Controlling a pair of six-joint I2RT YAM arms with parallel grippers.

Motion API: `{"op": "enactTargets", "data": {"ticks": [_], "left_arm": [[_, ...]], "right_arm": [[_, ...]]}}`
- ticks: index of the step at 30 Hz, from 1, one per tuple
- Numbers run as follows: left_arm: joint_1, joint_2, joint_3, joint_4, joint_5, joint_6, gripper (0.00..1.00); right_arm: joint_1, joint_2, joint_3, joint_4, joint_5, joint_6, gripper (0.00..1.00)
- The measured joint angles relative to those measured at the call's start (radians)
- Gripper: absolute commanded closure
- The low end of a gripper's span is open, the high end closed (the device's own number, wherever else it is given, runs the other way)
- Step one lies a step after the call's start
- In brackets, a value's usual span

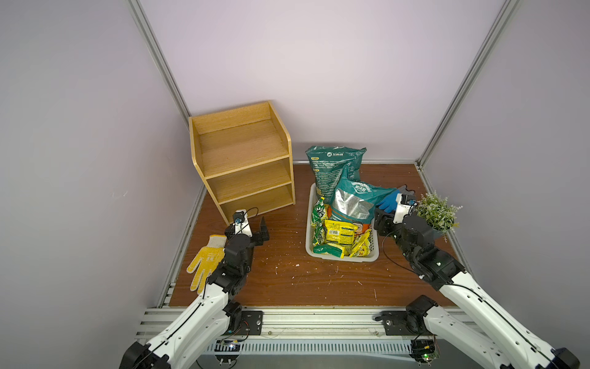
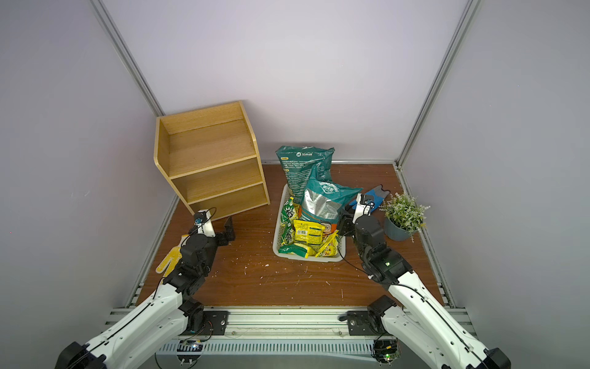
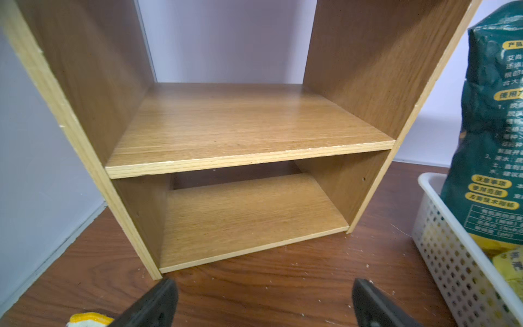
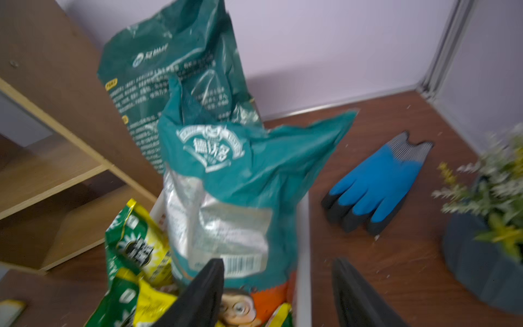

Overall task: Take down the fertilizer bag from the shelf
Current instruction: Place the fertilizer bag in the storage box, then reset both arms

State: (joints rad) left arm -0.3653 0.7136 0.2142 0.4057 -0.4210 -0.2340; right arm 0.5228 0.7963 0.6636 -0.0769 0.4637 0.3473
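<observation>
Left hand [image 3: 263,280] is hovering spread before the shelf [image 3: 249,136]; right hand [image 4: 278,260], also spread, is seemingly flanking the fertilizer bag [image 4: 240,175].

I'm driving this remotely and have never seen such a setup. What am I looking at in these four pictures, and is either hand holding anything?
This is a two-armed robot mounted at the near edge of a brown table. Each arm ends in a two-fingered hand. The two wide pictures come from one camera head above, looking down on everything. The other two come from cameras on the wrists, looking out past the black fingers.

On the table stand the wooden shelf, its visible boards bare, and a white basket. The basket holds small packets, a teal bag with a silver panel and a taller dark green bag. A yellow glove, a blue glove and a potted plant are there too.

The left hand faces the shelf, fingers wide apart, holding nothing. The right hand is beside the basket near the teal bag, fingers apart, gripping nothing.
</observation>
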Motion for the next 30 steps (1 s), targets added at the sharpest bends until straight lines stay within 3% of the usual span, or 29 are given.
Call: {"op": "enactTargets", "data": {"ticks": [3,6,9,12,15,20,22,25,30], "left_arm": [[0.111,0.02,-0.049,0.102,0.011,0.039,0.01],[0.195,0.119,-0.056,0.192,0.034,0.102,0.01],[0.212,0.261,-0.041,0.276,0.044,0.15,0.01],[0.221,0.387,-0.045,0.386,0.07,0.175,0.01],[0.249,0.512,-0.046,0.507,0.089,0.169,0.01],[0.31,0.656,-0.041,0.645,0.127,0.16,0.01],[0.322,0.718,-0.041,0.736,0.156,0.16,0.01],[0.328,0.819,-0.035,0.824,0.193,0.167,0.01],[0.329,0.835,-0.035,0.876,0.229,0.176,0.01]], "right_arm": [[-0.069,0.088,-0.062,0.158,0.107,-0.1,0.28],[-0.22,0.24,-0.11,0.249,0.093,-0.116,0.28],[-0.352,0.383,-0.15,0.344,0.08,-0.127,0.27],[-0.394,0.482,-0.208,0.519,0.053,-0.179,0.26],[-0.441,0.604,-0.246,0.697,-0.029,-0.213,0.26],[-0.531,0.783,-0.199,0.781,-0.215,-0.225,0.15],[-0.547,0.789,-0.199,0.81,-0.319,-0.252,0.02],[-0.55,0.767,-0.244,0.924,-0.458,-0.296,0.01],[-0.544,0.718,-0.357,1.065,-0.571,-0.345,0.01]]}}
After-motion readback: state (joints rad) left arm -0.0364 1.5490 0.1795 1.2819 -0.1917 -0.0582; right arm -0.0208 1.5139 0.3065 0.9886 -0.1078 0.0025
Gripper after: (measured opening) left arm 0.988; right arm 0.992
